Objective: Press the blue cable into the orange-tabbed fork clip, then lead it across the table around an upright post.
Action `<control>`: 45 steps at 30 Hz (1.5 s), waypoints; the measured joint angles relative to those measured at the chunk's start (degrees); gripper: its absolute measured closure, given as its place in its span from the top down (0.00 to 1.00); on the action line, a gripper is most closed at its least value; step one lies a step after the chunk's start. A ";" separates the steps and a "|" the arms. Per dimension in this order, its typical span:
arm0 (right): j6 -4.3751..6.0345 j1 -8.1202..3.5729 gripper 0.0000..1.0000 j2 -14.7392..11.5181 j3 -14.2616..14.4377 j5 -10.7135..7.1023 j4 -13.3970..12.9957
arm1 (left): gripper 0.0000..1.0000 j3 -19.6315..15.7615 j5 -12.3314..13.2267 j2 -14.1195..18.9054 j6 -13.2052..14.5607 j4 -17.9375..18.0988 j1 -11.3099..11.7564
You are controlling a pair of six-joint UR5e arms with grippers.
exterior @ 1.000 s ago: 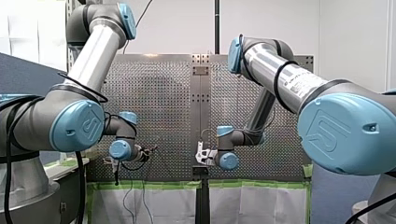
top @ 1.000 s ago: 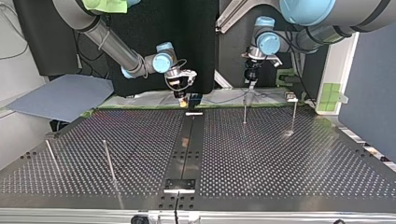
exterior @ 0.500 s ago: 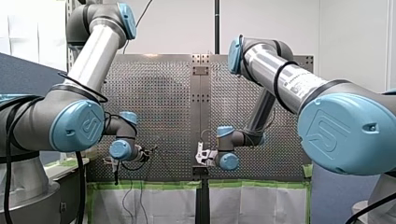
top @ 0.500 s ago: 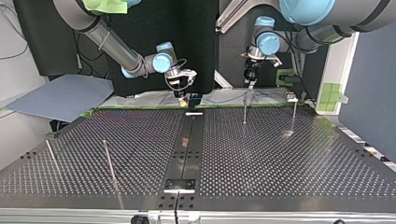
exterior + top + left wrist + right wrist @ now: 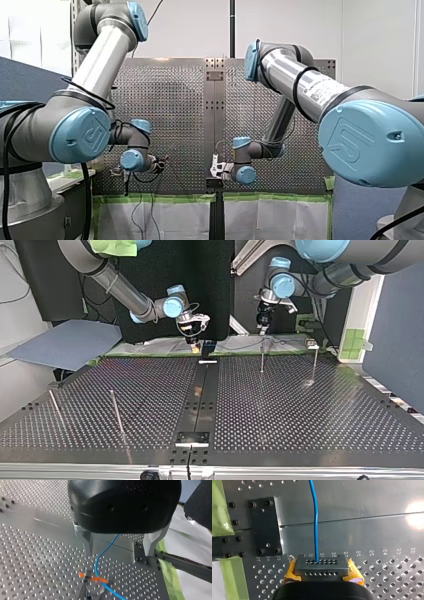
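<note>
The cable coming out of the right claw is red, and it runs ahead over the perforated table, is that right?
Not quite. The cable coming out of the right claw is blue, not red, as the right wrist view shows. The rest holds: it runs ahead over the perforated table.

perforated table [image 5: 300, 410] | green tape [image 5: 218, 507] | black plate [image 5: 265, 525] | grey-blue sheet [image 5: 65, 342] beside table

A blue cable [image 5: 316, 517], orange-tabbed clip [image 5: 93, 578], perforated silver table [image 5: 300, 415].
</note>
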 joint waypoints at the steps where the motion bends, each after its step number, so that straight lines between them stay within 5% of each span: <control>1: 0.00 0.00 0.00 0.00 0.00 0.01 0.00 | 1.00 0.14 -0.02 0.04 0.38 0.05 -0.37; 9: -0.11 -0.02 0.00 0.00 0.00 -0.02 -0.06 | 1.00 0.45 -1.97 0.22 2.05 0.91 -2.27; 16: -0.18 -0.15 0.00 0.01 0.01 -0.03 -0.19 | 1.00 1.78 -5.50 0.24 -0.33 3.20 -4.12; 29: -0.19 -0.60 0.00 0.01 0.00 -0.06 -0.26 | 1.00 4.82 -11.13 -0.15 -2.27 2.18 -7.05; 45: -0.18 -0.67 0.00 0.07 -0.01 -0.05 0.03 | 1.00 9.56 -13.33 -4.48 -2.16 -0.60 -9.99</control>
